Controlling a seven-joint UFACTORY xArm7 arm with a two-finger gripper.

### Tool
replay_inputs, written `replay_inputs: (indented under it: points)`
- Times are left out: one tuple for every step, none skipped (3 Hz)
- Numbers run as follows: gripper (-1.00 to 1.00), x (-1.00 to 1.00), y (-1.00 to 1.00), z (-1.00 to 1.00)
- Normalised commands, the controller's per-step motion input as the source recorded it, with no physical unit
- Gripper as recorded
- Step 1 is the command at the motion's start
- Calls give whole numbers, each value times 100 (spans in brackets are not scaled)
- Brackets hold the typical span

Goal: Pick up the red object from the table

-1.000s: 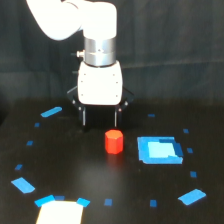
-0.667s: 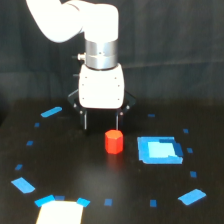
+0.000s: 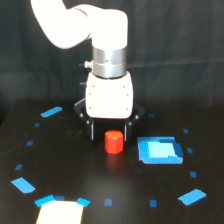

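The red object (image 3: 113, 141) is a small red-orange cylinder standing upright on the black table (image 3: 75, 165), just left of centre in the exterior view. My gripper (image 3: 109, 132) hangs from the white arm directly over and slightly behind it. It is open, with one dark finger (image 3: 91, 130) to the cylinder's left and the other to its right. The fingertips reach about the height of the cylinder's top. I cannot tell whether they touch it.
A larger blue square (image 3: 159, 150) lies just to the right of the red object. Small blue tape marks (image 3: 51, 111) ring the table. A pale sheet (image 3: 60, 212) sits at the front left edge.
The arm has shifted toward the exterior view's right and come lower, bringing the open fingers over the red object. The red object has not moved.
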Motion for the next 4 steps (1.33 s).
replay_inputs:
  points:
    - [-100,-9,-100,40]
    - [-94,31,2,83]
    - [-92,19,49,76]
    - [-100,25,-18,99]
